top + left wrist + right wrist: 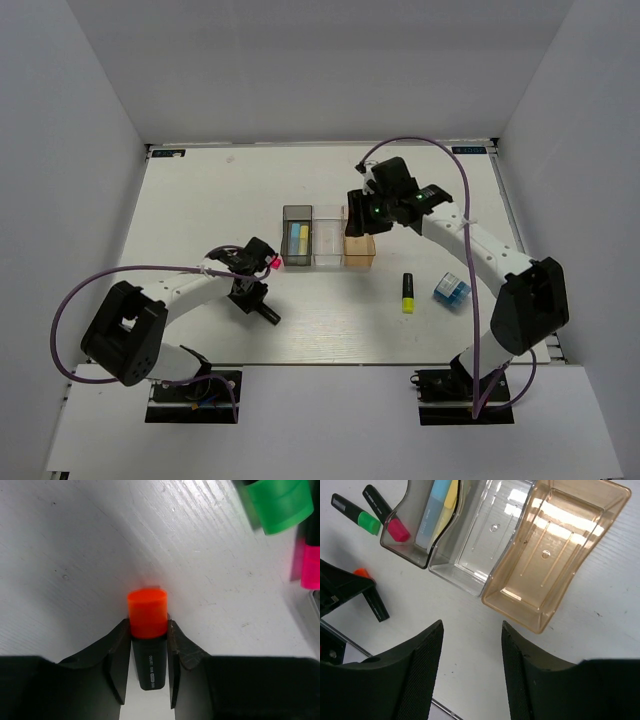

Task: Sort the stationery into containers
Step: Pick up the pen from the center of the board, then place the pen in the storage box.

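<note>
The orange highlighter (147,630) lay on the bench (75,555), its long axis running straight out between the left fingers (116,652), cap at the far end; they gripped its barrel. The right fingers (422,670), spread and empty, hung just short of the orange-tan bin (555,545).

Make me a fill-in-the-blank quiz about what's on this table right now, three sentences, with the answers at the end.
1. The left gripper is shut on the highlighter with the ___ end.
2. The dark grey bin holds pale blue and ___ highlighters.
3. The right gripper is ___ and holds nothing.
Missing words: orange; yellow; open.
</note>
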`<control>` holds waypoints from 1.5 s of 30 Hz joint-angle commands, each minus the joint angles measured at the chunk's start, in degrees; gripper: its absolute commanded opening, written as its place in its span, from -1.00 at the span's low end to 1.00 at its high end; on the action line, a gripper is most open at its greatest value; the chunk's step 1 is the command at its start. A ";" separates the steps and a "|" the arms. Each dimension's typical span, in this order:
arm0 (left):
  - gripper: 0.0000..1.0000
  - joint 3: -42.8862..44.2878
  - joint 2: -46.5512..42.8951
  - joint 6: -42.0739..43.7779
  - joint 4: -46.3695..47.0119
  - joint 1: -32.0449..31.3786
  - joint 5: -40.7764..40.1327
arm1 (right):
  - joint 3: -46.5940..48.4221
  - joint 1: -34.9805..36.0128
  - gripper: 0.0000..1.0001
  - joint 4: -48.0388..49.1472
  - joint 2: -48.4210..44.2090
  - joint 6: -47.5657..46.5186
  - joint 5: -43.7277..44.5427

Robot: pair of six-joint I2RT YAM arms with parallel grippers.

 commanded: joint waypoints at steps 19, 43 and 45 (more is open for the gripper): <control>-1.00 27.93 -1.88 35.05 -5.51 -9.68 -6.67 | -18.96 -6.03 -1.00 -0.57 -23.42 -14.76 1.05; -0.79 61.97 37.24 60.29 3.82 -5.29 4.50 | -25.12 -11.56 -0.17 2.76 -25.62 -18.54 -1.06; -0.67 61.71 37.32 60.29 3.74 -5.02 4.93 | -25.03 -11.74 0.17 2.15 -24.13 -18.63 -1.15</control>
